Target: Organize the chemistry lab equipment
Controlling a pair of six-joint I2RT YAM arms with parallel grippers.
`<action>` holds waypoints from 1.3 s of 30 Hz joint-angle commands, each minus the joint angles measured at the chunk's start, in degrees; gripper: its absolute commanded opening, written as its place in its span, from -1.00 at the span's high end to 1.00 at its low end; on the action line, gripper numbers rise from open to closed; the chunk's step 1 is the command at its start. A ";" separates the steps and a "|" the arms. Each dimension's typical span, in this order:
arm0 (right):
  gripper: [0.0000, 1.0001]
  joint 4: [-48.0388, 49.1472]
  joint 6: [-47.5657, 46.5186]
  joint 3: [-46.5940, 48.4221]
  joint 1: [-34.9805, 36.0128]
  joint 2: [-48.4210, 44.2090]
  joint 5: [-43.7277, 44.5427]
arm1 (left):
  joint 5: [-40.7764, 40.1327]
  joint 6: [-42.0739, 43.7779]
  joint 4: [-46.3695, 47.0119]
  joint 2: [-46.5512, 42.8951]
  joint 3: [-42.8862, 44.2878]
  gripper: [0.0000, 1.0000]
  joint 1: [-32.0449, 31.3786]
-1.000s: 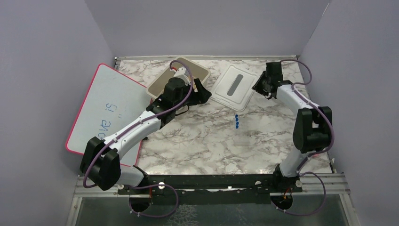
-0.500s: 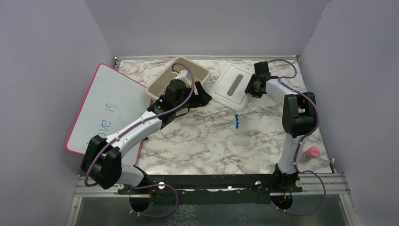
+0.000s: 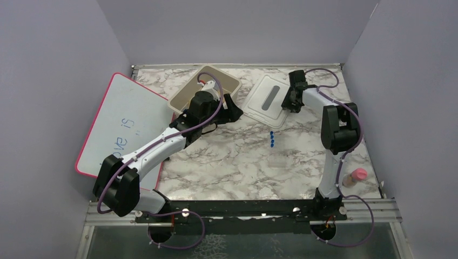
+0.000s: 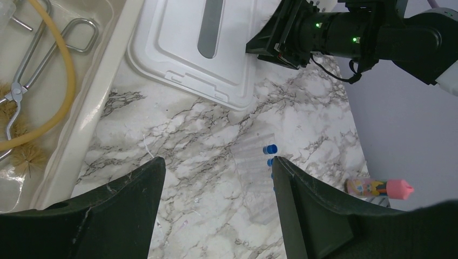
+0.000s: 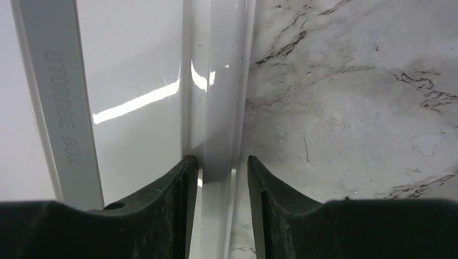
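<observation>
The marble-patterned tabletop point(image 3: 237, 162) is walled in by plain lilac panels. At its far left a pink-rimmed whiteboard point(image 3: 121, 127) with blue writing leans against the wall, partly under the left arm point(image 3: 162, 143). Next to it sits a beige rectangular tub point(image 3: 233, 81), and in the top view that arm's wrist hides the tub's near corner. Just right of the tub a white lid point(image 3: 259, 110) lies flat. It is glossy plastic with a grey strip down its middle and the words "STORAGE BOX" moulded into it.

The left wrist view looks into the tub. A smooth, curved amber rubber tube point(image 4: 69, 70) arcs across thin metal tongs point(image 4: 39, 60) with looped handles, and the frayed bristles of a tan brush point(image 4: 21, 156) lie beside them. On the open marble, clear tubes point(image 4: 254, 178) lie side by side, almost lost against the pattern, with tiny blue caps point(image 4: 270, 149) at their far ends. A pink-capped bottle point(image 4: 378, 188) stands upright near the tabletop's right edge, by the right arm's base.

The left arm stretches diagonally to the tub's near corner. Its jaws are wide apart and hold nothing, hovering over the marble with the clear tubes showing in the gap between them. The right arm point(image 3: 337, 129) rises, folds at the elbow and reaches low to the lid's right edge. Its jaws are apart, with one black finger point(image 5: 167, 210) over the lid's face, the other over marble, and the lid's raised rim in the gap between them.
</observation>
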 commanded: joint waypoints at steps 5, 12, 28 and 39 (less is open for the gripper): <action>0.36 -0.21 4.37 -1.38 0.30 3.27 -1.45 | 1.87 0.57 1.34 0.48 -0.62 -0.50 0.11; 0.66 4.16 6.98 -4.33 0.24 -0.47 -1.82 | 3.54 -0.38 1.84 1.66 -0.49 -0.50 0.11; 0.67 5.56 8.69 -5.51 -2.31 -8.65 -8.50 | -1.08 -12.27 13.09 11.28 -0.26 -0.51 -2.94; 0.69 7.86 10.53 -9.17 -5.62 -11.18 -16.50 | -13.81 -15.47 18.74 23.38 6.46 -0.62 -7.78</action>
